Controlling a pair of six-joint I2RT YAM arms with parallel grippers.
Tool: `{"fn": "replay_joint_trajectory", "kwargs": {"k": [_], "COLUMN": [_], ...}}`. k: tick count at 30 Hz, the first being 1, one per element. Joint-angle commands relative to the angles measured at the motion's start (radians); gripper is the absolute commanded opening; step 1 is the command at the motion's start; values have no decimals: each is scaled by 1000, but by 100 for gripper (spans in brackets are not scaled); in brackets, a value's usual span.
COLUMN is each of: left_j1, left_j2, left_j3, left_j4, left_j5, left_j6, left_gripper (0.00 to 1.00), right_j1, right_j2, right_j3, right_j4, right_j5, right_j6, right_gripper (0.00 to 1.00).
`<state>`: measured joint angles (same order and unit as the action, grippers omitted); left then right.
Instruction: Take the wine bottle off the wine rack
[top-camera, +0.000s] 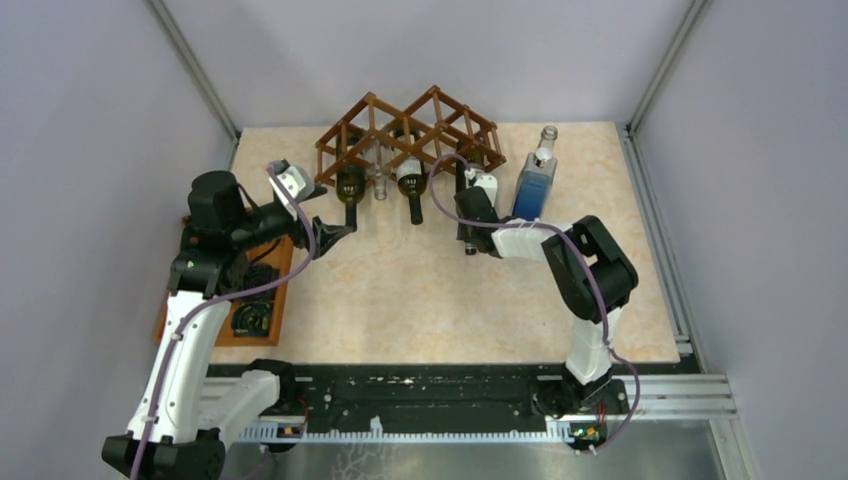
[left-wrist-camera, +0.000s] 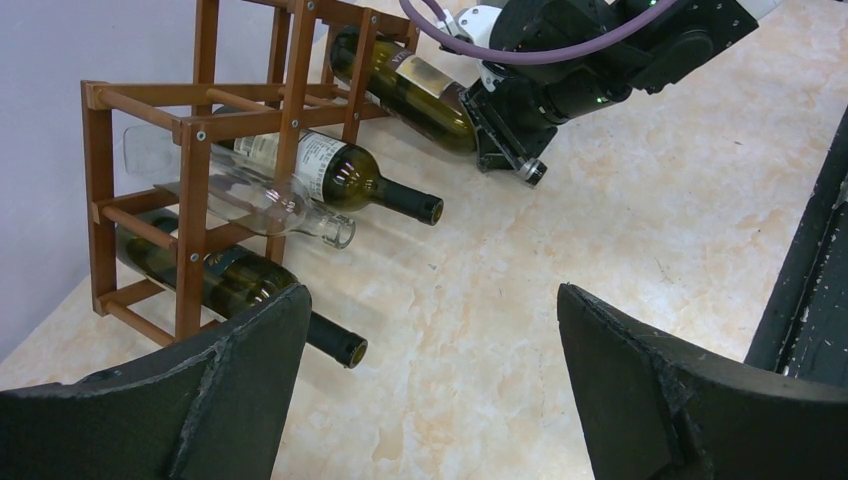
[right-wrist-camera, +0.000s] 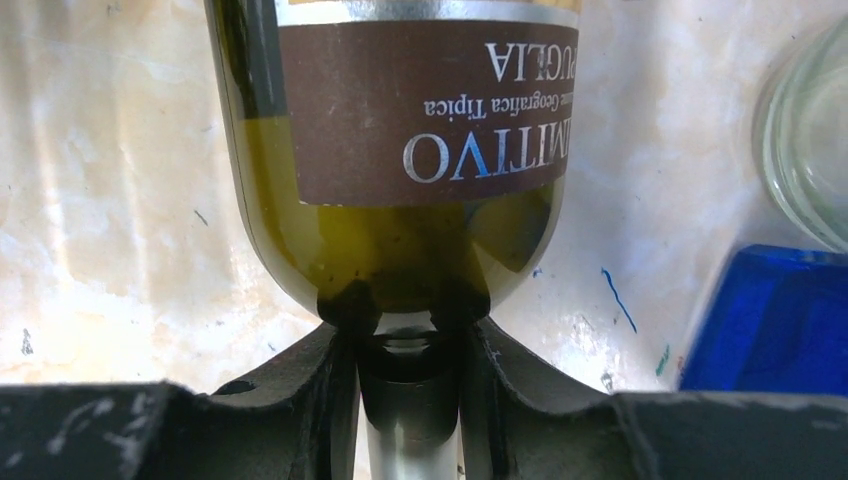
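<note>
Right jaws are pinched tight on the neck of the wine bottle (right-wrist-camera: 415, 190), just below the shoulder, with the label reading upside down straight ahead of them. The bottle is lying down with its back end inside the end cell of the wine rack (top-camera: 405, 128), the end nearest those jaws, neck sticking out toward them. A blue bottle (top-camera: 533, 186) stands on the table (top-camera: 420, 300) just to the outer side of the right jaws. Left jaws are spread wide with nothing between them, hanging over the table in front of the rack's other end. The dark bottle (left-wrist-camera: 235, 283) in the bottom cell there has its mouth well below them. A clear bottle (left-wrist-camera: 255, 203) and a second dark bottle (left-wrist-camera: 335, 172) lie further ahead.
</note>
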<state>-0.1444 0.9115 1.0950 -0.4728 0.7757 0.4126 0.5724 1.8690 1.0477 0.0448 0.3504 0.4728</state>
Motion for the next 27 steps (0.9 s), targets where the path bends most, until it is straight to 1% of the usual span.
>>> {"fn": "replay_joint_trajectory", "kwargs": {"k": [1, 7, 12, 16, 21, 27], "left_j1": [-4, -4, -4, -4, -4, -4], "left_j2": [-11, -14, -16, -18, -19, -32], "left_j3": [-7, -13, -22, -30, -27, -22], "left_j4": [2, 3, 10, 18, 18, -13], "left_j5": [12, 12, 16, 23, 25, 27], "left_j6": [0, 0, -6, -13, -17, 39], "left_gripper": [99, 99, 99, 99, 99, 99], "right_j1": [4, 4, 8, 40, 58, 87], "right_j2": [-111, -271, -398, -469, -539, -649], "right_j3": [-9, -37, -110, -205, -283, -332], "right_j4": [71, 65, 67, 72, 53, 26], "right_j5": [26, 52, 26, 33, 33, 26], "right_j6": [3, -14, 6, 39, 85, 101], "right_gripper": [0, 0, 0, 0, 0, 0]}}
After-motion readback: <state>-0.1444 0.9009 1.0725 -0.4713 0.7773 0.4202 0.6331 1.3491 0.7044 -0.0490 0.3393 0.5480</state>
